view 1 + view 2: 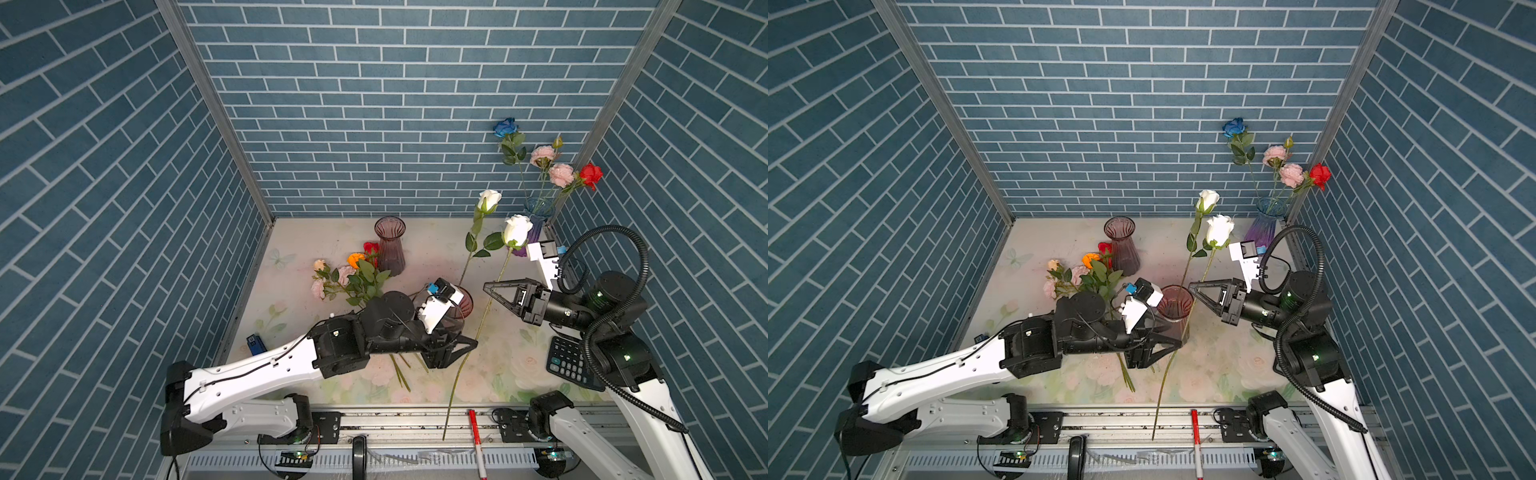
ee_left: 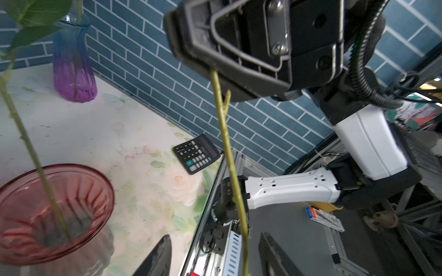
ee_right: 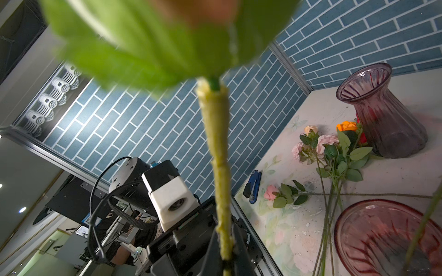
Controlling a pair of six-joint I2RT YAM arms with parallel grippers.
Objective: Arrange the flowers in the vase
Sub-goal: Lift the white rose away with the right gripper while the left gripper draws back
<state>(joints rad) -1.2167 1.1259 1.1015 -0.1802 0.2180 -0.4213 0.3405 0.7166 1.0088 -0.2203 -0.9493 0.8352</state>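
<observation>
Nearest you, a red-and-white marker (image 1: 476, 436) lay on the front rail, and the bottom end of a long green stem (image 2: 227, 148) hung out past the edge of the bench (image 1: 513, 357) just beside it. Your left gripper (image 2: 215, 236) had its fingers (image 2: 157, 258) spread apart on either side of that stem, and neither touched it in the left wrist view. Further up the same stem, your right gripper (image 1: 487, 286) was clamped tight on it near the fingertips, holding the white rose (image 1: 517, 230) tilted above the bench with its bloom toward the back. Just beyond your left gripper, a rose-red glass vase (image 1: 1179, 329) stood upright with a second white rose (image 1: 489, 200) in it. The held stem passed beside that vase, outside its rim. A black calculator (image 1: 569, 361) lay by the right wall. To the left, loose flowers (image 1: 353, 278) in pink, cream, orange and red lay bunched on the bench, with a blue stapler (image 1: 256, 345) by the left wall. Behind them a smoky purple vase (image 1: 390, 245) stood upright. In the far right corner a blue-to-purple vase (image 1: 1264, 226) held a blue rose (image 1: 505, 126), two pink peonies (image 1: 561, 174) and a red rose (image 1: 591, 175)
</observation>
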